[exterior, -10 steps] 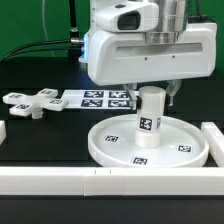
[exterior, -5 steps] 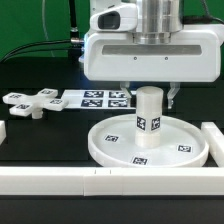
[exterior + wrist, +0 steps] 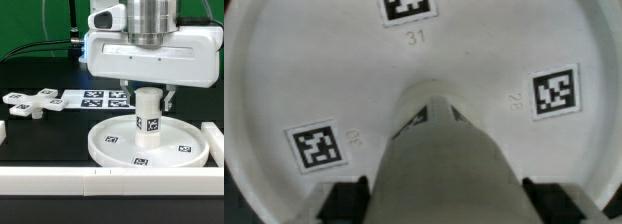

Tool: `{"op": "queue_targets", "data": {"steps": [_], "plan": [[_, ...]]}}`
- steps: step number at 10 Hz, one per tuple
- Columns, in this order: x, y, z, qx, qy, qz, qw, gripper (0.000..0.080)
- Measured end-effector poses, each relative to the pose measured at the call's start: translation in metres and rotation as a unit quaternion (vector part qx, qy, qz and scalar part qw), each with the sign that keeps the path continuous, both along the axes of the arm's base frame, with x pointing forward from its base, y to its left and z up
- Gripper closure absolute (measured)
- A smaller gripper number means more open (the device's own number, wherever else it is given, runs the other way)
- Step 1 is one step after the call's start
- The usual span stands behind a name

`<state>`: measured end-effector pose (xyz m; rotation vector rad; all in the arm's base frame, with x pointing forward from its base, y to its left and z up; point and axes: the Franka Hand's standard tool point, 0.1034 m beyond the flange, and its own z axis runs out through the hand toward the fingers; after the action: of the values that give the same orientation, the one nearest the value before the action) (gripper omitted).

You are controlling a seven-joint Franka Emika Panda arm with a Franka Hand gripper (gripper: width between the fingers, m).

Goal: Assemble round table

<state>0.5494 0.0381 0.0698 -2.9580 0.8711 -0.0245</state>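
Black tabletop (image 3: 40,135) carries the round disc (image 3: 100,150) by its front edge; my gripper (image 3: 149,95) pinches the post (image 3: 149,125), upright at the disc's centre. The cross-shaped foot (image 3: 30,103) lies loose toward a side edge, not yet fitted.

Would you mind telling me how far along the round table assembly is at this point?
Done: the post stands upright at the centre of the disc. In hand: the gripper straddles the post's top, apparently closed on it. Left: the cross-shaped foot lies loose at the exterior view's left, not yet fitted to the post.
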Motion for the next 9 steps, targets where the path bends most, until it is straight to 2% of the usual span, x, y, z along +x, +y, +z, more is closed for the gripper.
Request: {"op": "queue_targets", "data": {"steps": [2, 6, 9], "plan": [[-0.0009, 0.0000, -0.0004, 0.016, 0.007, -0.108, 0.994, 0.0392], [-0.0015, 0.0025, -0.0009, 0.045, 0.023, -0.319, 0.947, 0.0392], [-0.0012, 0.0028, -0.0010, 0.053, 0.029, -0.373, 0.926, 0.0392]]}}
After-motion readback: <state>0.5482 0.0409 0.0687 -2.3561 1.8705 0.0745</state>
